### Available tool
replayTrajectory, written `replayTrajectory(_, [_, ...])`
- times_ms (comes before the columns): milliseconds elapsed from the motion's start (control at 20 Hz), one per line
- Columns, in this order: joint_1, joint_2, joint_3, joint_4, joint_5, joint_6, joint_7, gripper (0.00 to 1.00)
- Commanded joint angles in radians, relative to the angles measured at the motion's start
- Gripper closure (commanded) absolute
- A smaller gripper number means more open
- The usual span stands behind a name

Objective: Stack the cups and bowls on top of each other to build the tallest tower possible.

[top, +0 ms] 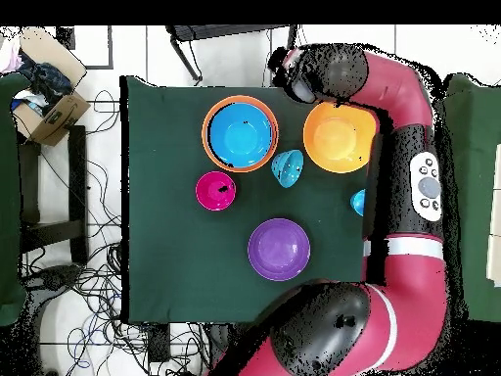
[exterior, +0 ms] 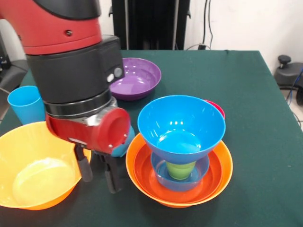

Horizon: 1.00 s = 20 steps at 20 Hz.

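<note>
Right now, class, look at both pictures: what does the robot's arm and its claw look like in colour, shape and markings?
The arm is thick and rounded, with glossy red shells and black joint sections. A silver ring sits above a red wrist piece with a round red cap. The claw has two slim dark fingers. From overhead, the arm shows a grey button panel and a white stripe on its red shell.

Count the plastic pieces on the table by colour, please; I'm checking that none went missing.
Glossy round orange plastic bowls: 2
Red-orange bowl: 1
Blue bowls: 3
Purple bowl: 1
Pink-red bowl: 1
Light blue tapered cup: 1
Lime green cup: 1
Total: 10
</note>
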Motion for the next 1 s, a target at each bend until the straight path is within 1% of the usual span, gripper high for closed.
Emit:
replayTrajectory(50, [0.037, -0.022, -0.067, 0.089, -0.099, 0.089, -0.231, 0.0])
replayTrajectory(200, [0.045, -0.022, -0.081, 0.072, -0.11, 0.096, -0.233, 0.0])
replayTrajectory(400, [0.058, -0.02, -0.095, 0.013, -0.133, 0.142, -0.259, 0.0])
replayTrajectory(650, [0.05, 0.002, -0.075, -0.058, -0.139, 0.203, -0.309, 0.0])
replayTrajectory(700, [0.048, 0.005, -0.067, -0.079, -0.14, 0.208, -0.313, 0.0])
replayTrajectory(750, [0.046, 0.012, -0.059, -0.118, -0.145, 0.244, -0.329, 0.0])
replayTrajectory(800, [0.045, 0.027, -0.046, -0.181, -0.153, 0.29, -0.347, 0.0])
replayTrajectory(850, [0.043, 0.028, -0.045, -0.188, -0.153, 0.297, -0.343, 0.0])
replayTrajectory(900, [0.036, 0.01, -0.057, -0.13, -0.144, 0.263, -0.33, 0.0])
replayTrajectory(1000, [0.029, 0.004, -0.064, -0.101, -0.141, 0.26, -0.326, 0.0])
